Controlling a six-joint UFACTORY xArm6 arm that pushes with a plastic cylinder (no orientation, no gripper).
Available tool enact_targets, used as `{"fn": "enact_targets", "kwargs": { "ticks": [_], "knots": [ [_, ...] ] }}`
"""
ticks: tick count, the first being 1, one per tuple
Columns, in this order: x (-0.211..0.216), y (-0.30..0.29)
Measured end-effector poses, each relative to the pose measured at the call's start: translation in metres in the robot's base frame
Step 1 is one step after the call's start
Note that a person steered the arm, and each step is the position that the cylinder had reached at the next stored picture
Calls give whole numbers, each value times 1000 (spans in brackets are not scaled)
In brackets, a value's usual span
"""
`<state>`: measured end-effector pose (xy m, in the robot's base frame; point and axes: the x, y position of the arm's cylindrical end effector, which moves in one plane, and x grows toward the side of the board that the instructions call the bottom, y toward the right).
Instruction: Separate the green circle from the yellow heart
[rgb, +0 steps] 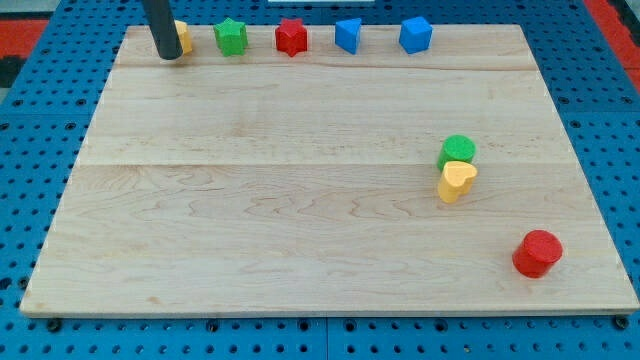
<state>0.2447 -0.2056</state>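
The green circle (457, 152) sits at the view's right, touching the yellow heart (456, 180) just below it. My tip (170, 56) rests at the view's top left, far from both blocks. It stands in front of a yellow block (183, 37) that it partly hides.
Along the top edge of the wooden board (300, 200) stand a green star (231, 37), a red star (291, 37), a blue block (347, 34) and a second blue block (415, 34). A red circle (537, 253) sits at the bottom right.
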Motion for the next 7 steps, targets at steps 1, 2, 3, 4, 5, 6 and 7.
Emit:
{"fn": "enact_targets", "kwargs": {
  "ticks": [1,2,3,4,5,6,7],
  "knots": [
    [3,2],
    [52,38],
    [73,73],
    [73,112],
    [73,209],
    [68,289],
    [93,378]
  ]
}}
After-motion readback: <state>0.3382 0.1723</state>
